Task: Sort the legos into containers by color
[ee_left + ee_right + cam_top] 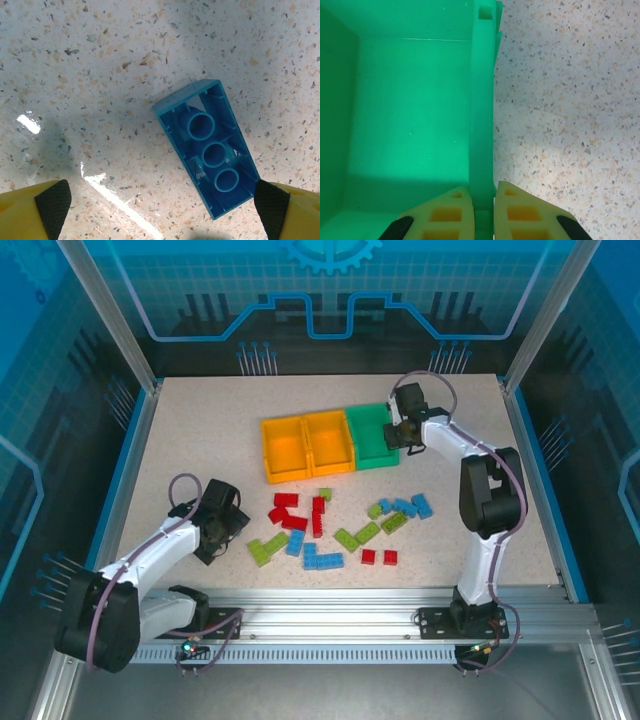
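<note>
Surface [200, 440], speckled beige, sits within blue walls [60, 320]; right hand [483, 194] pinches shut on green bin [481, 100] wall, left hand [162, 202] spread wide over upturned blue lego [207, 145].

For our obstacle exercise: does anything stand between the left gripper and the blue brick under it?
Nothing visible does. The blue brick lies upside down on bare table, with the open left gripper right above it and no other piece between them.

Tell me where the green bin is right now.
In the top view the green bin sits at the right end of the row, beside an orange bin, with the right gripper shut on its right wall.
</note>
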### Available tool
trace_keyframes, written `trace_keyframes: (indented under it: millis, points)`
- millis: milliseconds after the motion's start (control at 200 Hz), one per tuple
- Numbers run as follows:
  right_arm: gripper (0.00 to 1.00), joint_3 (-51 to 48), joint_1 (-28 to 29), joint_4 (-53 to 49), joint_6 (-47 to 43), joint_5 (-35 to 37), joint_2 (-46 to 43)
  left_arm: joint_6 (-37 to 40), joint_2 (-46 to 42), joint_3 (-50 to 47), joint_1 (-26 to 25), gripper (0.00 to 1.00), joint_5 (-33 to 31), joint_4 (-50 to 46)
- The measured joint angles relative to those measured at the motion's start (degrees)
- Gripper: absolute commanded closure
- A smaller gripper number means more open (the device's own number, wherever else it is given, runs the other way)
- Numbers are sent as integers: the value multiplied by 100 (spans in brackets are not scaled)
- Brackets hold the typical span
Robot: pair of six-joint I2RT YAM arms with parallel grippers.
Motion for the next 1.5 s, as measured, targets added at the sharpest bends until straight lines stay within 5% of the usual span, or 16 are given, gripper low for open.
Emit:
trace_keyframes:
  millis: [405,645,815,1246,1496]
  points:
    - [89,-472,31,136,181,4,-343,-136,374,0,133,1,-13,442]
    - [52,-844,90,50,411,37,-752,-131,772,116,201,3,-13,476]
    - [26,-1150,92,37,555,68,-1316,-87,894,175,232,13,-17,380]
    - [23,-2387,-197,-195,1054,118,-2144,140,1001,186,291,59,-127,33]
    - [23,-2959,-433,-225,1150,-50,-2726,321,1001,205,302,63,-120,28]
